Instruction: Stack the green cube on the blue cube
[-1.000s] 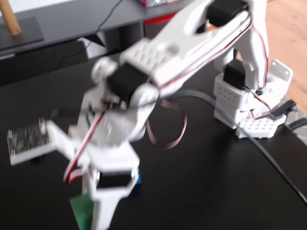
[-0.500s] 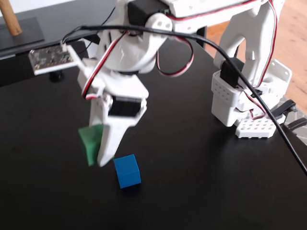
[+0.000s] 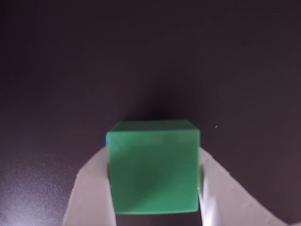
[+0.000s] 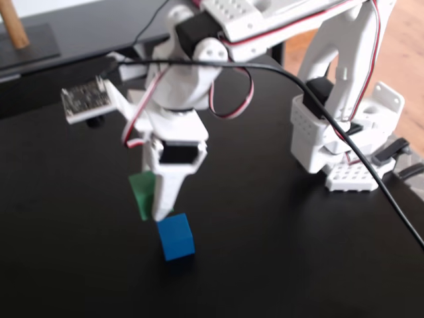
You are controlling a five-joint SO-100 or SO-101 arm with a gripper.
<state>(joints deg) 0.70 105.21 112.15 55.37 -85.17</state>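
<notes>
Tool [image 4: 151, 211] was pinching the green cube [image 3: 153, 165] by two opposite faces, clear of the black worktop [image 4: 278, 265], with the blue cube [image 4: 175, 236] just below and slightly right in the fixed view, probably so it could descend squarely on top.

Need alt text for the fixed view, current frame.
A white robot arm's gripper holds the green cube in the air, just above and slightly left of the blue cube, which sits on the black table. The arm's white base stands at the right.
</notes>
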